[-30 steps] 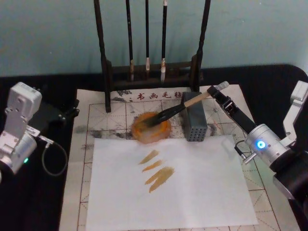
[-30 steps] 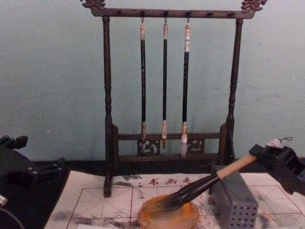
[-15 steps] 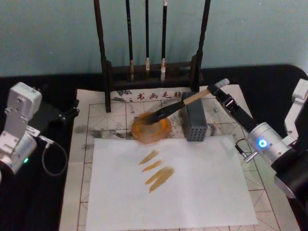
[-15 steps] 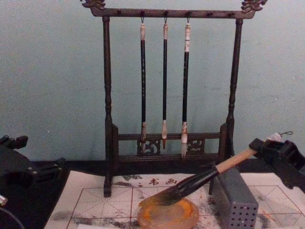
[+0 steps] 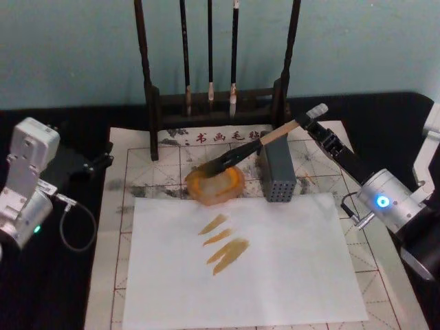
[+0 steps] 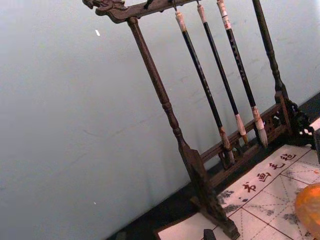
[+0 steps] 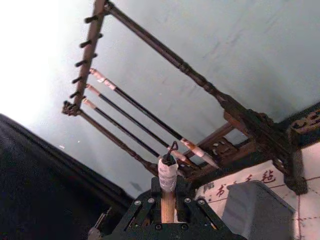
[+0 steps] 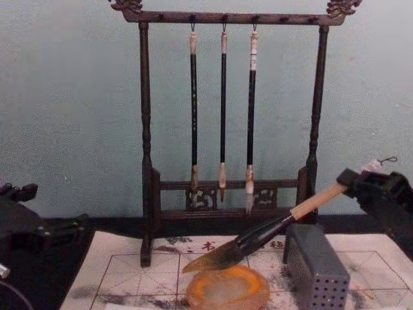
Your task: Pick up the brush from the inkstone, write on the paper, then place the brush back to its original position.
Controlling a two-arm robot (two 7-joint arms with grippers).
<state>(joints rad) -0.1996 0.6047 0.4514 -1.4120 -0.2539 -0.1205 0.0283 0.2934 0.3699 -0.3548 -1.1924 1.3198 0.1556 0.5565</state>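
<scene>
Head view: right gripper (image 5: 313, 124) near the table's far right corner, clenched on the brush (image 5: 254, 146) at its wrapped end. Left gripper (image 5: 95, 162) is parked at the left edge.
Chest view: bristles, dipped in the inkstone (image 8: 227, 288) a second ago, now hang clear above it; pick-up looks done, the paper (image 8: 129, 274) next. Grey perforated box (image 8: 316, 268) stands just beside the dish, under the handle, the likeliest snag.
Wrist views: jaws pinch the handle; rack (image 6: 200, 165) holds three thin brushes (image 6: 220, 95).
</scene>
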